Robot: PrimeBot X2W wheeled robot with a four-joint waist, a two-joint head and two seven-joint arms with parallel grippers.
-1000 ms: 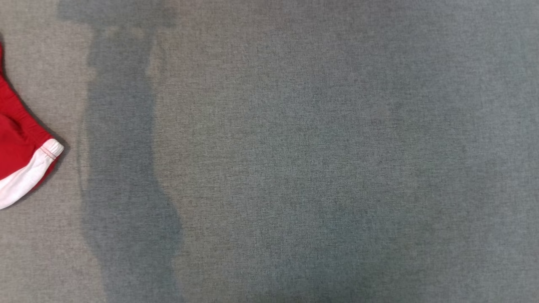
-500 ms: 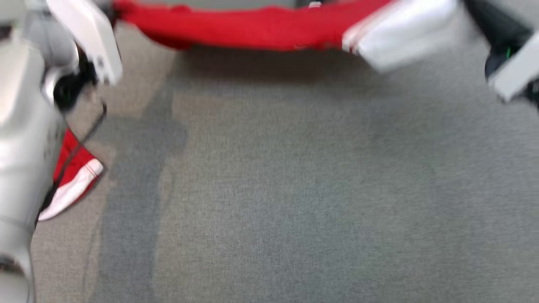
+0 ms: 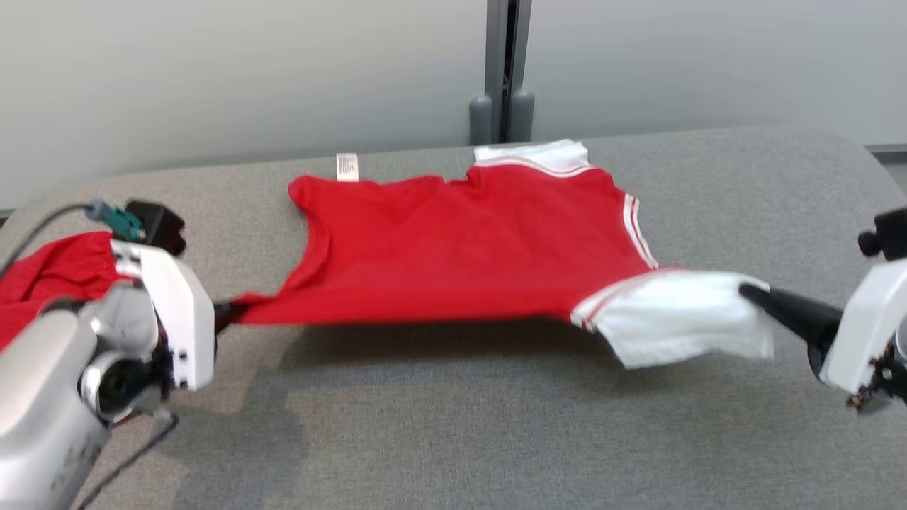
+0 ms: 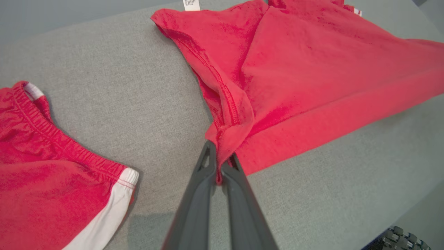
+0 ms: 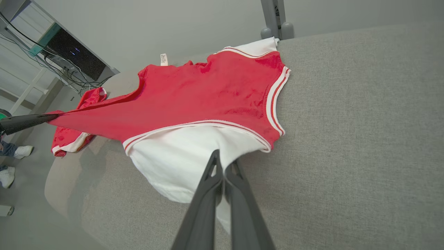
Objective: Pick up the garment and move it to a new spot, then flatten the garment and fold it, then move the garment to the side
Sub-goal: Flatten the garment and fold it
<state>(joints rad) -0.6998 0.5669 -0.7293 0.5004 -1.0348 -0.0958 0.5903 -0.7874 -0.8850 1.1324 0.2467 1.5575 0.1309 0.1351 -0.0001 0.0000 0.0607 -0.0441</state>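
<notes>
A red garment (image 3: 460,241) with white striped sleeves hangs stretched just above the grey padded table (image 3: 496,425), its far edge resting on the surface. My left gripper (image 3: 225,312) is shut on the red corner at the left, pinched between the fingers in the left wrist view (image 4: 222,159). At the right, my right gripper (image 3: 751,292) is shut on the near white sleeve (image 5: 180,163). The fabric (image 5: 208,93) runs taut between the two grippers. A white label (image 3: 346,166) sticks up at the far edge.
Red shorts with white trim (image 4: 41,173) lie on the table's left end, behind my left arm (image 3: 49,276). A grey post (image 3: 503,71) stands against the wall behind the table. A person's white shoes (image 5: 20,151) and a desk with cables (image 5: 69,55) are beyond the left end.
The head camera has tilted up from the bare tabletop, so the whole picture has shifted. Both arms and the stretched garment now sit mid-view instead of at the top edge.
</notes>
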